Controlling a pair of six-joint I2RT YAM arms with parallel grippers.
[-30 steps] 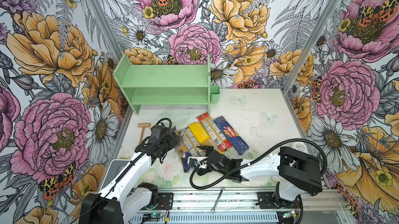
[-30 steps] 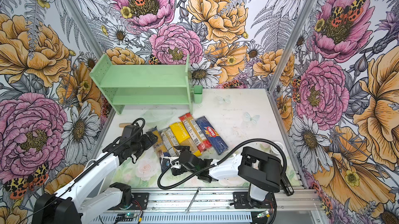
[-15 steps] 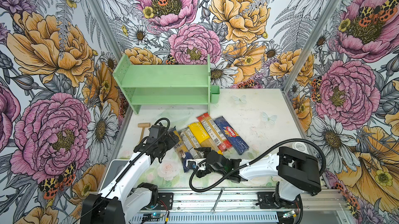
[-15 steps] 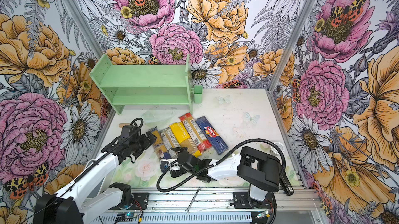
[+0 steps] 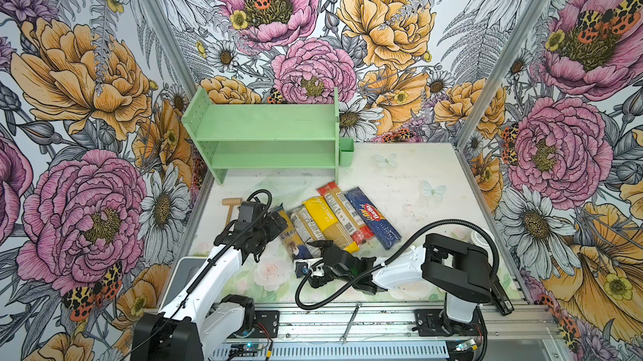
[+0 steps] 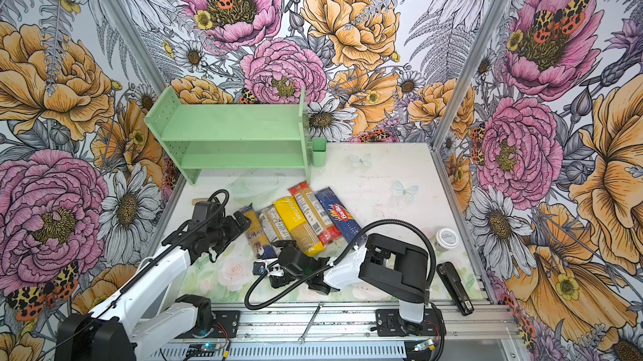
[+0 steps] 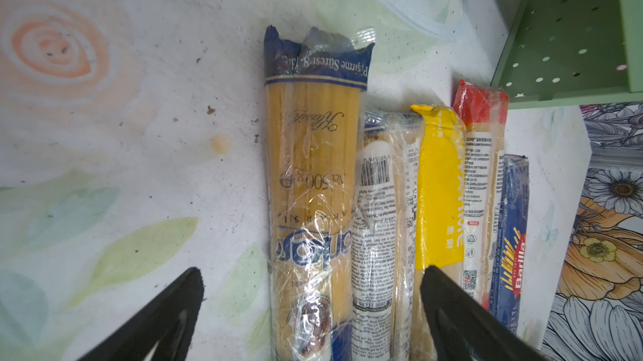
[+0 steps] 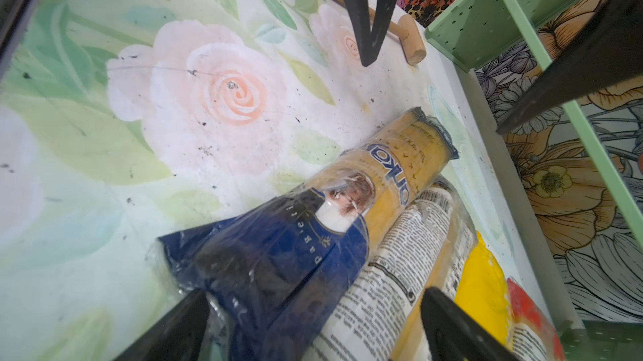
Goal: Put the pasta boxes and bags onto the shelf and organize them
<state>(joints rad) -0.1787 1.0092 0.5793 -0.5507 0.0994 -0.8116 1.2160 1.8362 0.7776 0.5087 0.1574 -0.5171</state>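
- Jaws of the left gripper [image 7: 311, 272] stand spread wide and hold nothing. They hang over the dark-blue-ended clear bag [image 7: 313, 154] and the second clear bag [image 7: 382, 220] touching it. One fingertip is above bare worktop [image 7: 139, 133], its mate at the edge of the yellow bag [image 7: 440, 185].
- The right gripper [image 8: 315, 295], likewise parted and empty, straddles the near ends of those two bags.
- All five packs lie touching in one row, around the middle of the worktop. The red-ended bag [image 7: 483, 154] and Barilla box [image 5: 374, 218] finish the row.
- The shelf [image 5: 264, 126] stands at the back left corner with both tiers bare, so the step in hand looks like the first pick-up.
- The next move probably calls for shifting toward the left edge so the span takes one bag only. Then comes lowering, closing on slippery film, and keeping the long pack level.
- Bare worktop lies on the row's left-edge side.
- A wooden mallet [image 5: 229, 204] lies beside the left edge, just before the shelf.
- The right side is open up to a jar [image 6: 447, 237] and stapler [image 6: 452, 286] at the front right corner.
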